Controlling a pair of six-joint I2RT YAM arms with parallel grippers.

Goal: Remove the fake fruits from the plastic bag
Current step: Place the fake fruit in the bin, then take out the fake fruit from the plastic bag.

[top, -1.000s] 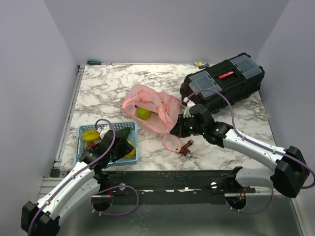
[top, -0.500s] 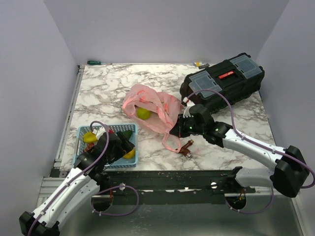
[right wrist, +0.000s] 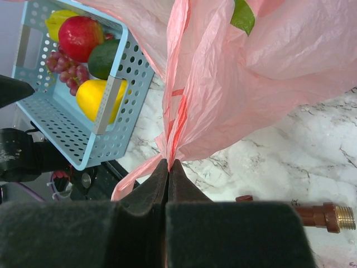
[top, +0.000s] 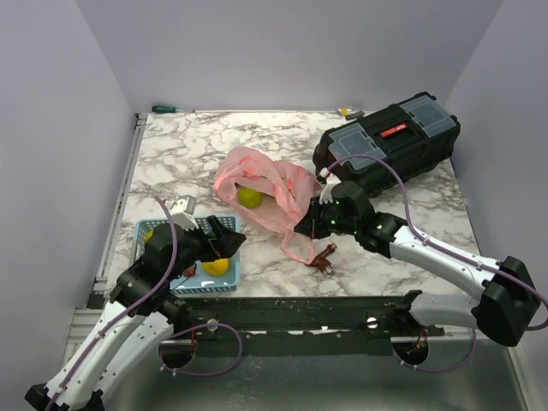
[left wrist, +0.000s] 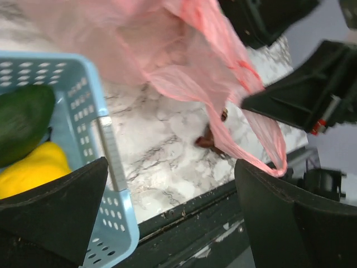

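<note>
The pink plastic bag (top: 261, 190) lies on the marble table with a green fruit (top: 249, 197) showing inside its mouth. My right gripper (top: 318, 216) is shut on the bag's bunched edge next to a loop handle; in the right wrist view (right wrist: 168, 162) the pink film is pinched between the closed jaws, with the green fruit (right wrist: 242, 15) above. My left gripper (top: 225, 244) is open and empty over the right edge of the light blue basket (top: 224, 222). In the left wrist view (left wrist: 173, 212) its fingers (left wrist: 50, 212) frame the basket corner (left wrist: 106, 145) and the bag (left wrist: 184, 56).
The basket (right wrist: 67, 128) holds a red apple (right wrist: 81, 36), grapes (right wrist: 61, 70), a dark avocado (right wrist: 103, 58) and yellow fruits (right wrist: 97, 97). A brass fitting (top: 324, 257) lies near the bag's handle. A black toolbox (top: 385, 141) stands at the back right. A green screwdriver (top: 171, 109) lies at the far edge.
My left gripper has lifted out of the basket and drawn back, empty, with its wrist swinging left. The right gripper and the bag have not moved.
</note>
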